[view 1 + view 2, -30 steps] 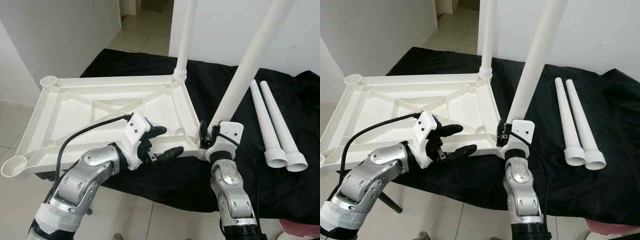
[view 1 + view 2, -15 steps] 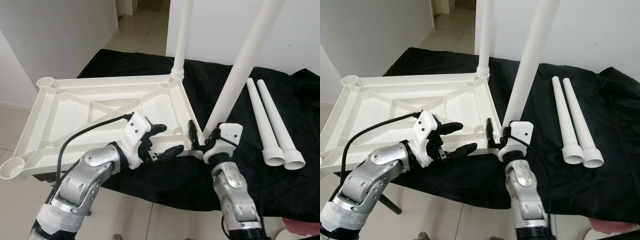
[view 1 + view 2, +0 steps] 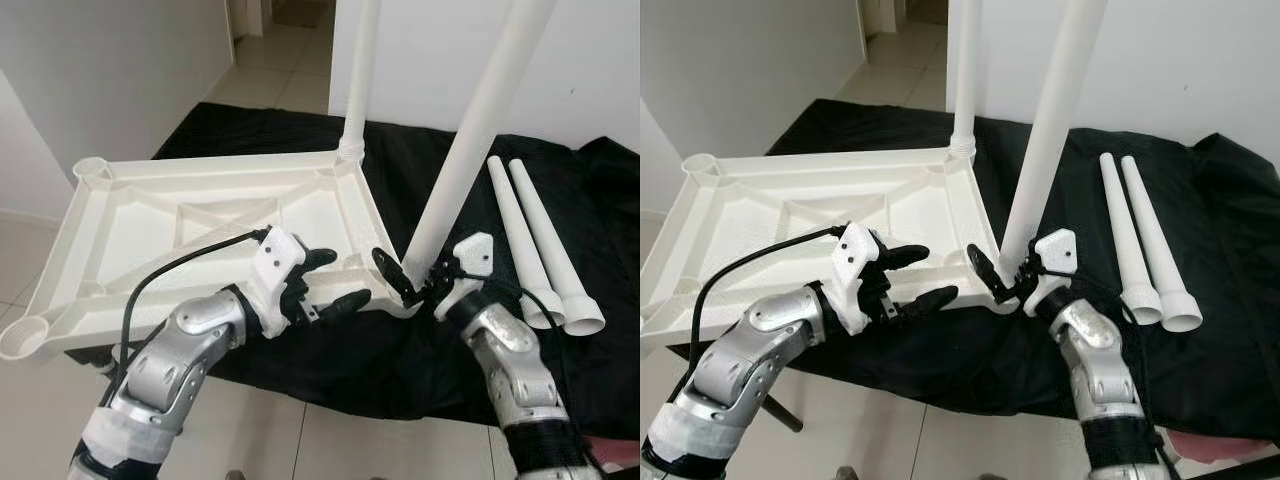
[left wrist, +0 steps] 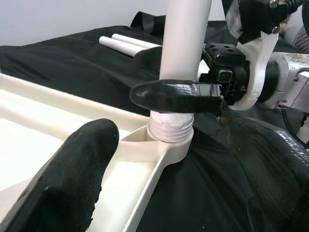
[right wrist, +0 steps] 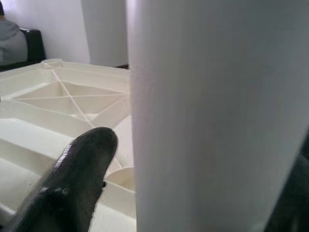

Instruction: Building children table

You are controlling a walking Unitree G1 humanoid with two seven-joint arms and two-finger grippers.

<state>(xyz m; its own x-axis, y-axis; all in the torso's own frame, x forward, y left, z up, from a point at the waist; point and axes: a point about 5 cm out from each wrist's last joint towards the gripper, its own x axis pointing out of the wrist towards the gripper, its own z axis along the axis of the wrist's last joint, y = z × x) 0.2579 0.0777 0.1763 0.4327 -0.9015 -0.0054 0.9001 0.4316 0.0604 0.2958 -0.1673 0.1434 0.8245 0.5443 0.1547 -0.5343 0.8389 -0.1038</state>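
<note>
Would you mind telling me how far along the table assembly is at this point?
About halfway. The far leg already stands in its corner of the upturned tabletop. The near leg sits in its threaded socket, the right tool open around its base; the left tool is open at the near rim. Two loose legs and two empty sockets remain.

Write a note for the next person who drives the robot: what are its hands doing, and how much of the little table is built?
Right tool: fingers spread around the base of the near leg, which stands upright in its corner socket. Left tool: open, at the near rim of the upside-down tabletop.
Done: far leg upright in its socket; near leg seated and upright.
Left: two loose legs lie on the black cloth; the two left-side sockets are still empty.
</note>
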